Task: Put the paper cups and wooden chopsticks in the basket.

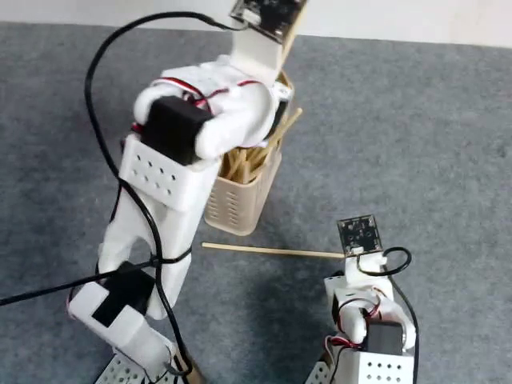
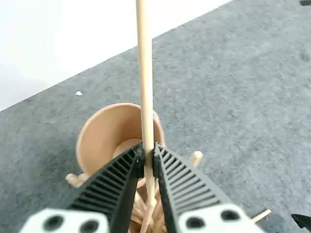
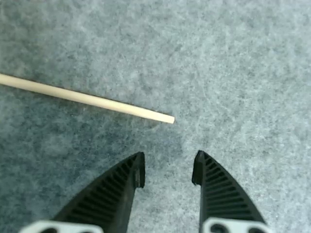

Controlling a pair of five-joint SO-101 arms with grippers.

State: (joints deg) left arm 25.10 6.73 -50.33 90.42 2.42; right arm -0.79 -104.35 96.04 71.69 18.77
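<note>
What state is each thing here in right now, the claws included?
Basket: upright, holding chopsticks.
Paper cup: in the basket, tilted.
Held chopstick: roughly upright over the basket, clamped.
Left tool: shut on the held chopstick.
Right tool: open, empty, over the mat.
Loose chopstick: lying flat on the mat, untouched.

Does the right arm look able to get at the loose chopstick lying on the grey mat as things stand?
Probably yes: the right gripper hangs open just short of the chopstick, with only grey mat between them and nothing in the way.
</note>
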